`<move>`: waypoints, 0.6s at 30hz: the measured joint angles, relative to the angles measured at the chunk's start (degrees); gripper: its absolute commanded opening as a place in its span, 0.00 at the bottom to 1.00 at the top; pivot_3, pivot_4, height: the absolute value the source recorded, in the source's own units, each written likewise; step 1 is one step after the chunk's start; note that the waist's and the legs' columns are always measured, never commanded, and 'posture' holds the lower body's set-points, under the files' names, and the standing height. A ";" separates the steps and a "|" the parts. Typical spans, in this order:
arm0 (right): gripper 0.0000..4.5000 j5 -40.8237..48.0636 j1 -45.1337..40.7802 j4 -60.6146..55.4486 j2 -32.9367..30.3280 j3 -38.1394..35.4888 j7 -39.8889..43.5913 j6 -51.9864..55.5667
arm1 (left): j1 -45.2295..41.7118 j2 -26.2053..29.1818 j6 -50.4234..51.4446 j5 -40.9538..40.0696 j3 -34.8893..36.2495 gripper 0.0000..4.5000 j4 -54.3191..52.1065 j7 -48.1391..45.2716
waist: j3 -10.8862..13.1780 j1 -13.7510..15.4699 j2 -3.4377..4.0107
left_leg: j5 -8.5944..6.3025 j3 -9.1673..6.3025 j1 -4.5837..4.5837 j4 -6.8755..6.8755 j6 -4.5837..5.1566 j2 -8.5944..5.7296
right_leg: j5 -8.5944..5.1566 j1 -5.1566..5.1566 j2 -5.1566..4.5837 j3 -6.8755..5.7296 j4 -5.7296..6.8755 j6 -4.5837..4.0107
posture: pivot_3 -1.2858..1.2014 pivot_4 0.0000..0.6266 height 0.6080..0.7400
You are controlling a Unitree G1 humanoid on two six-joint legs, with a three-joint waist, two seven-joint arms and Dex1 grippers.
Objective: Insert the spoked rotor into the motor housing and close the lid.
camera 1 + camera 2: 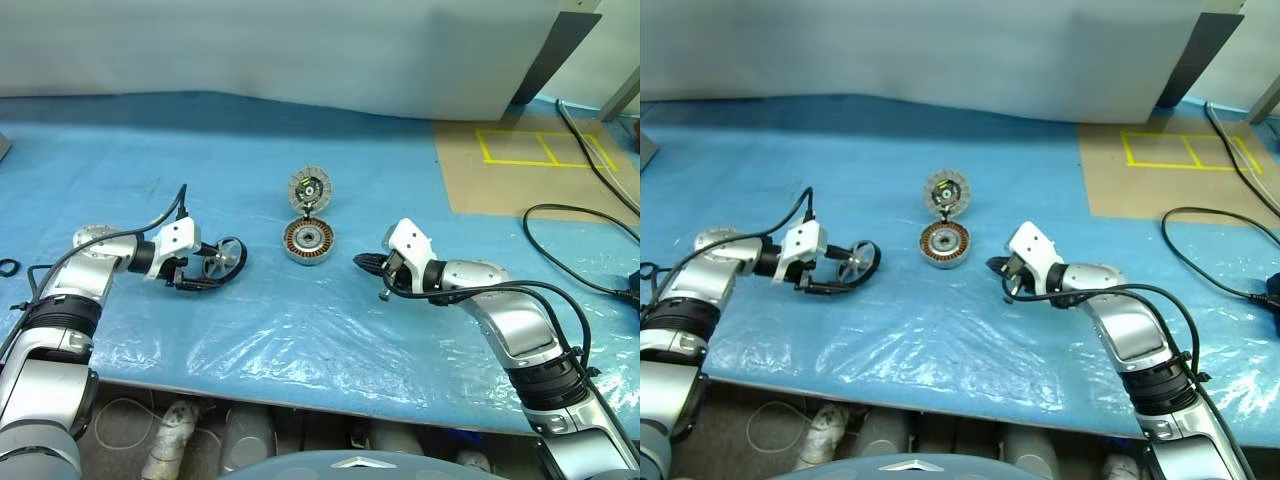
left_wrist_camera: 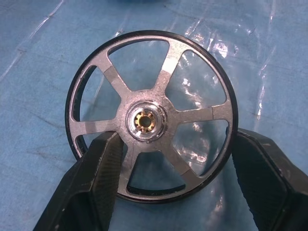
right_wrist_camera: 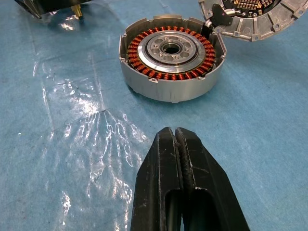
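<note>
We saw the bench under crinkled blue plastic sheeting; on it sat the motor housing with its lid tipped open, a brown board and black cables.

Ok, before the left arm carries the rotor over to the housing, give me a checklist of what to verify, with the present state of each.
1. Spoked rotor sits between the left gripper's fingers: ok, one finger at each side of the rim. Firm grip: cannot tell.
2. Motor housing open and unoccupied: ok, copper windings and silvery centre exposed.
3. Lid swung clear of the opening: ok, tilted up behind the housing at the far rim.
4. Right gripper out of the way: ok, shut, short of the housing, touching nothing.
5. Blue plastic sheet flat under the housing: cannot tell, wrinkled nearby.
</note>
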 measured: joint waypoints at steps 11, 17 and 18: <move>0.00 -0.04 -0.10 0.20 0.18 0.00 -0.06 0.00 | 1.89 -0.09 1.74 -2.34 1.30 0.73 -4.90 0.00 | 0.00 -0.06 0.00 | 0.00 0.00 0.00 -0.01 0.00 0.00 | 0.00 -0.01 0.00 0.00 0.00 0.00 | 0.52 0.24 1.00; 0.00 -0.03 -0.28 0.63 0.41 -0.02 -0.15 0.00 | 1.13 -2.96 5.90 -5.17 2.19 0.73 -10.02 1.84 | 0.00 0.23 0.00 | 0.00 0.00 -0.01 0.01 0.00 -0.01 | -0.03 0.00 -0.01 0.00 0.00 -0.05 | 0.52 0.24 1.00; 0.00 -0.03 -0.39 0.69 0.60 -0.03 -0.24 0.00 | 0.61 -4.01 6.53 -5.59 2.23 0.73 -10.24 2.57 | 0.00 0.26 0.00 | 0.00 0.00 -0.01 0.02 0.00 -0.02 | -0.02 0.00 -0.01 0.00 0.01 -0.04 | 0.52 0.24 1.00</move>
